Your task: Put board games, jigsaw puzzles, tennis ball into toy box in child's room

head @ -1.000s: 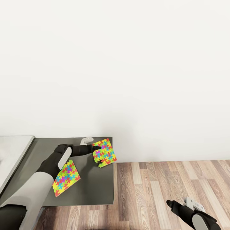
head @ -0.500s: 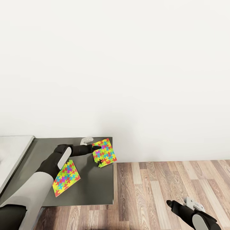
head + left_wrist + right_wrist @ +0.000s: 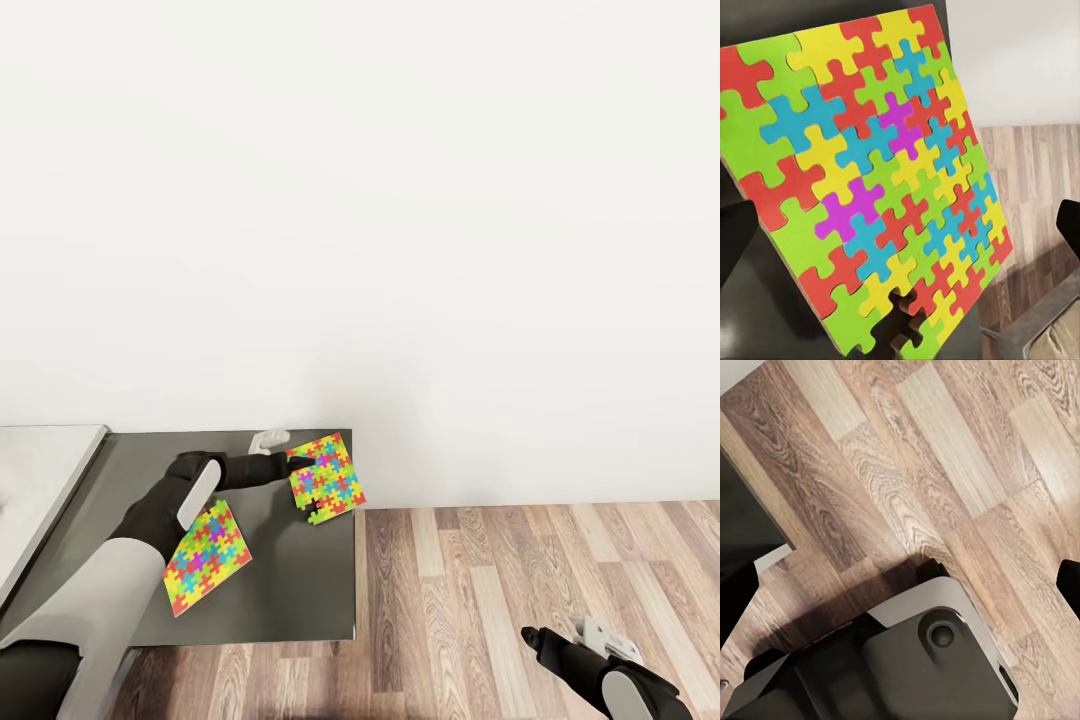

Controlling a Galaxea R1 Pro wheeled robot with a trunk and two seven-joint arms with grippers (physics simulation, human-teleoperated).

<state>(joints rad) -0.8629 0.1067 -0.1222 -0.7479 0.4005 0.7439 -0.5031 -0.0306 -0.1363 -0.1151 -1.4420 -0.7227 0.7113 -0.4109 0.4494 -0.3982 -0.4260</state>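
Two jigsaw puzzles lie on the lower dark grey table top [image 3: 270, 590]. One jigsaw puzzle [image 3: 207, 557] sits near my left forearm. The other jigsaw puzzle [image 3: 328, 477] lies at the top's far right corner, slightly over the edge, with a gap where a piece is missing. My left gripper [image 3: 300, 463] is at that puzzle's left edge. In the left wrist view the same puzzle [image 3: 877, 172] looks tilted, and the left gripper [image 3: 900, 232] stands open with its dark fingers [image 3: 736, 236] wide apart. My right gripper [image 3: 532, 635] hangs open over the wood floor.
The pale grey-white desk top [image 3: 40, 480] adjoins the dark top on the left. A white wall rises right behind the table. Wood-plank floor [image 3: 540, 560] spreads to the right. My own grey base [image 3: 915, 667] shows under the right gripper [image 3: 900, 585].
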